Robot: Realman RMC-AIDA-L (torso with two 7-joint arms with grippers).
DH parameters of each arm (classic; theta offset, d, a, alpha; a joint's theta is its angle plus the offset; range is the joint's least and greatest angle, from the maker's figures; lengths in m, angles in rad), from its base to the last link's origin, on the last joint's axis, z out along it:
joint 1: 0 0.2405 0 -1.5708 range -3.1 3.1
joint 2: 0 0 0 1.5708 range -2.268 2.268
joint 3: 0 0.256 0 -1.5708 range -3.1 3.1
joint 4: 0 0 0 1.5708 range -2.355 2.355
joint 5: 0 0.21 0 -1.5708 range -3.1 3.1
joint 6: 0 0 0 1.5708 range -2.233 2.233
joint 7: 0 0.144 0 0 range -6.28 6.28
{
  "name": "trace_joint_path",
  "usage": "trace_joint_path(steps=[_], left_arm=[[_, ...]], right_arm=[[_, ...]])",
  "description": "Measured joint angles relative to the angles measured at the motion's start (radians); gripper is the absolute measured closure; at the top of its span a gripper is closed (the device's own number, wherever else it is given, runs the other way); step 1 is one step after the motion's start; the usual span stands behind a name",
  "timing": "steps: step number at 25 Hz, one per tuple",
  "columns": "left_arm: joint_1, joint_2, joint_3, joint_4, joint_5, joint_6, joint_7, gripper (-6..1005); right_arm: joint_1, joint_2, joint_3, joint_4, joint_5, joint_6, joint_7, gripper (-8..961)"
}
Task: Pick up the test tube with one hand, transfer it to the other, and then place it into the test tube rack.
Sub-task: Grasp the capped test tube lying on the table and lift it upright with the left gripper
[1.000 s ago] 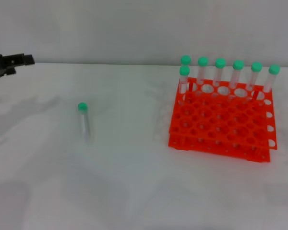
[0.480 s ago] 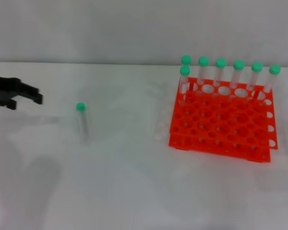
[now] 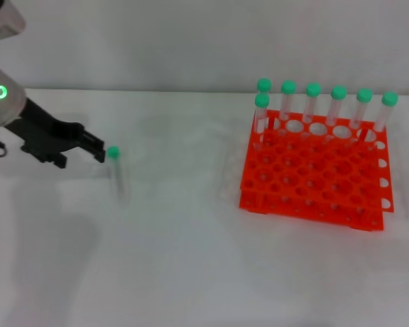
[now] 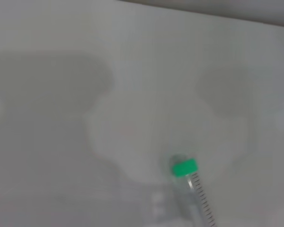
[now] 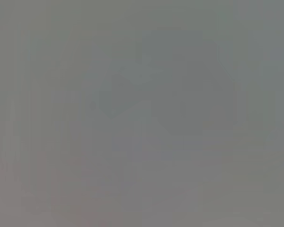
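Green-capped item: the test tube [image 3: 118,174], lying alone on the white counter [image 3: 191,259], cap toward the far side, well apart from the rack; also in the left wrist view [image 4: 191,189].
Orange item: the test tube rack [image 3: 313,174], on the counter's right, seven capped tubes [image 3: 337,105] standing along its back.
Left claw [image 3: 95,146]: black, fingertips just beside the tube's cap, not touching as far as can be seen; spread.
Right claw: not in sight.
Step in hand: approach for the first pick-up; nothing is held.
Next move, by judgement: settle fingers either side of the tube's body, close, lift clear for the hand-over.
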Motion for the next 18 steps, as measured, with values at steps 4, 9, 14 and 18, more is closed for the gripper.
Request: trace_joint_path(steps=[4, 9, 14, 18], left_arm=[[-0.013, -0.007, -0.001, 0.015, -0.004, -0.026, -0.057, 210], [-0.014, -0.004, -0.002, 0.063, 0.0, -0.032, -0.152, 215], [-0.006, -0.003, -0.002, 0.093, 0.001, -0.026, -0.272, 221], [0.008, 0.001, -0.002, 0.107, 0.003, -0.012, -0.353, 225]], right_arm=[[-0.005, -0.001, 0.001, -0.01, 0.0, 0.002, 0.0, 80], [-0.006, -0.005, 0.007, -0.013, 0.0, 0.0, -0.008, 80], [0.001, -0.02, 0.008, -0.016, 0.0, 0.003, -0.021, 80], [-0.011, -0.027, 0.014, -0.042, 0.0, 0.003, -0.027, 80]])
